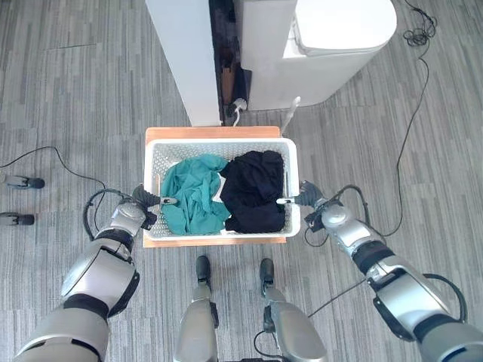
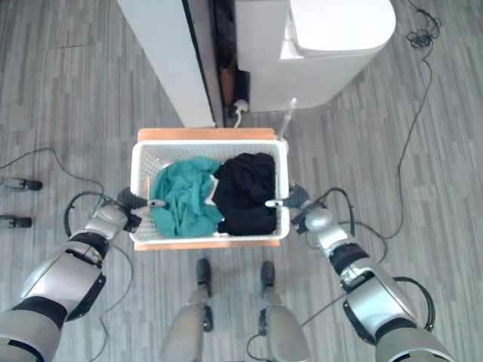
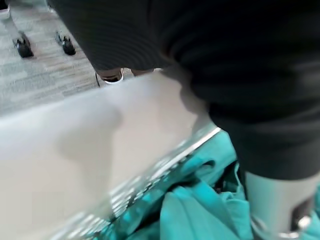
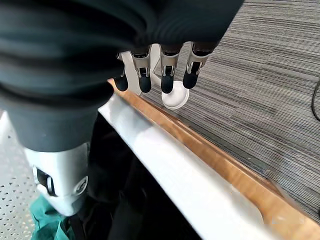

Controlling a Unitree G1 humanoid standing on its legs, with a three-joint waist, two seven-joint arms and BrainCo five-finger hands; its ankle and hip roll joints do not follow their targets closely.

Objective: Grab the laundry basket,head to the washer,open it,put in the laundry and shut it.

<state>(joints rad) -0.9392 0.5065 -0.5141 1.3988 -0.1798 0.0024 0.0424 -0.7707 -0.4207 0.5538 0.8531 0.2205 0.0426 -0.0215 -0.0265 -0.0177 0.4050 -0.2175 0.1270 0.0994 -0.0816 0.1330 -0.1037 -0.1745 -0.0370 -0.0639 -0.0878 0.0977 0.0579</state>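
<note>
A white perforated laundry basket (image 1: 219, 142) sits on a low wooden board (image 1: 211, 132) right in front of me. Inside lie a teal garment (image 1: 192, 194) on the left and a black garment (image 1: 253, 188) on the right. My left hand (image 1: 141, 205) is open around the basket's left rim (image 3: 75, 145), thumb (image 3: 275, 200) inside over the teal cloth. My right hand (image 1: 312, 202) is open around the right rim (image 4: 165, 165), with its fingers (image 4: 167, 75) pointing down the outside and its thumb (image 4: 60, 175) inside by the black cloth. The white washer (image 1: 332, 38) stands just beyond the basket, to the right.
A tall white panel (image 1: 181, 53) stands left of the washer with a dark gap between them. A thin cable (image 1: 411, 121) runs over the grey floor on the right. Two dark stand feet (image 1: 23, 182) rest at the far left.
</note>
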